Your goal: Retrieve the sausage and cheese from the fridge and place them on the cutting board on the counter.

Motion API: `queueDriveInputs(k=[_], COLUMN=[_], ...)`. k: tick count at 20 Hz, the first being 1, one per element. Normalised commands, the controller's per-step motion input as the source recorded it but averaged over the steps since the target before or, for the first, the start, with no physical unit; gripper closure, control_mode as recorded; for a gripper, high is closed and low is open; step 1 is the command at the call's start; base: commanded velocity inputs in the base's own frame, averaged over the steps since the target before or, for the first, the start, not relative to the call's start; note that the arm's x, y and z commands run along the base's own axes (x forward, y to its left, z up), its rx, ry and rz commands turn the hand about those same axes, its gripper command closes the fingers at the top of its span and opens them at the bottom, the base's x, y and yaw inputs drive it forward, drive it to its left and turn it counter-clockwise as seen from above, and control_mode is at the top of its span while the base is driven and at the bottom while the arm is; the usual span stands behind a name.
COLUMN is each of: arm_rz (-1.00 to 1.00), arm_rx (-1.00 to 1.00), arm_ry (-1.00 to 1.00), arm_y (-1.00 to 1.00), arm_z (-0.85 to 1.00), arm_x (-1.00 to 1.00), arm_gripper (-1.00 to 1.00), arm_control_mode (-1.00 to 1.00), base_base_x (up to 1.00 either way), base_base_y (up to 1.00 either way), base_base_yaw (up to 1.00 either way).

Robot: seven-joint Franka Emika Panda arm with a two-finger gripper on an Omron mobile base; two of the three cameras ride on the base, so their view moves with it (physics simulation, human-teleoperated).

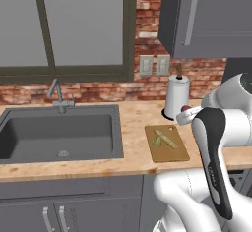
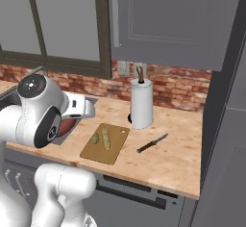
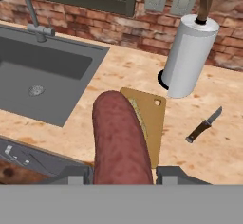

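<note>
Hand (image 3: 122, 173) gripping the sausage (image 3: 121, 140), fingers partly closed on either side of the reddish-brown link, link sticking out forward between them. Hovering over the counter (image 3: 199, 154), near its front edge, with the sausage's far end lying by the far left corner of the cutting board (image 3: 154, 118) as seen in the hand view. Sausage peeking out as a small red end (image 1: 185, 109) beside the white wrist in the left base view, and as a dark red patch (image 2: 65, 126) under the arm's round joint in the right base view.

Cutting board (image 1: 167, 144) lying flat on the counter (image 1: 133, 123), between the sink (image 1: 59, 132) and the knife (image 2: 152, 143). Cheese (image 2: 105, 138) resting on the board (image 2: 105, 144), a pale yellow-olive chunk showing as two pieces in the base views; mostly hidden behind the sausage in the hand view, a yellowish sliver (image 3: 139, 118) showing at its right side.

Paper towel roll (image 2: 142, 103) standing upright on its holder behind the board, near the brick wall (image 2: 178, 84), well apart from the hand. Knife (image 3: 204, 125) lying flat on the wood to the right of the board, dark handle nearer the front edge, not touching anything else. Faucet (image 1: 59, 94) standing behind the dark grey sink basin, below the window (image 1: 64, 24). Grey upper cabinet (image 2: 163, 14) hanging above the roll.
</note>
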Motion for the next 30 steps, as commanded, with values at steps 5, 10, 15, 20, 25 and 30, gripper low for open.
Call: queueDriveInputs(k=[5,10,15,20,25,30], arm_rz=[0.00,0.00,0.08,0.32,0.27,0.21], arm_rx=[0.00,0.00,-0.03,-0.02,0.00,0.00], arm_ry=[0.00,0.00,0.00,0.11,0.17,-0.01], arm_y=[0.00,0.00,-0.10,-0.31,-0.21,-0.02], arm_z=[0.00,0.00,-0.07,-0.15,-0.13,-0.27], arm_x=[0.00,0.00,0.06,0.24,0.35,0.51], arm_gripper=[1.00,1.00,1.00,1.00,1.00,1.00], arm_control_mode=[-1.00,-1.00,-1.00,-1.00,-1.00,-1.00], base_base_x=[0.00,0.00,0.00,0.00,0.00,0.00], base_base_y=[0.00,0.00,0.00,0.00,0.00,0.00], base_base_yaw=[0.00,0.00,0.00,0.00,0.00,0.00])
